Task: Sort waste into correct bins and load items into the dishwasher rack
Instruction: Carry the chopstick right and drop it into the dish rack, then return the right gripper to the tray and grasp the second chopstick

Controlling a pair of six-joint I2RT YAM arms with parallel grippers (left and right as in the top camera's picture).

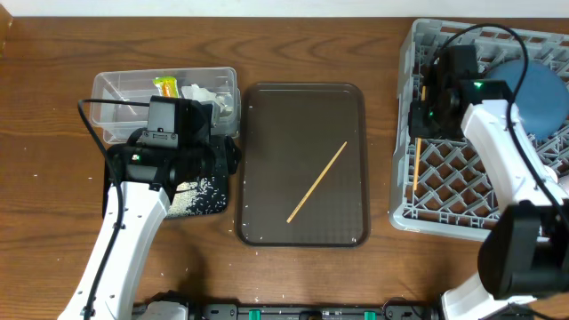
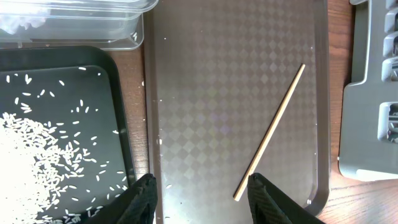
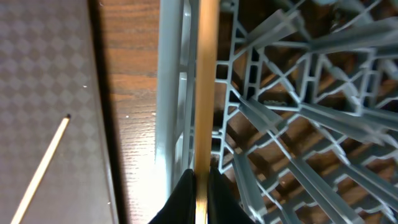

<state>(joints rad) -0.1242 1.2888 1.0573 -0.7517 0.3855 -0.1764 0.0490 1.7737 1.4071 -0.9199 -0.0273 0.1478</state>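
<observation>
One wooden chopstick (image 1: 317, 181) lies slantwise on the brown serving tray (image 1: 267, 116). It also shows in the left wrist view (image 2: 270, 132). My left gripper (image 2: 200, 186) is open and empty, over the tray's left edge (image 1: 229, 156). My right gripper (image 3: 202, 177) is shut on the second chopstick (image 3: 205, 93), held along the left wall of the grey dishwasher rack (image 1: 402, 191). A blue bowl (image 1: 540, 93) sits in the rack. The clear tub (image 1: 111, 84) holds the snack wrapper (image 1: 166, 86) and the white tissue (image 1: 212, 96). Rice (image 2: 31, 168) lies in the black tray (image 2: 121, 124). Cups are not visible.
The brown tray (image 2: 323, 155) lies between the black tray and the rack (image 2: 373, 99). A strip of bare wooden table (image 3: 134, 93) separates the brown tray from the rack wall. Both arms' cables hang over the bins and the rack.
</observation>
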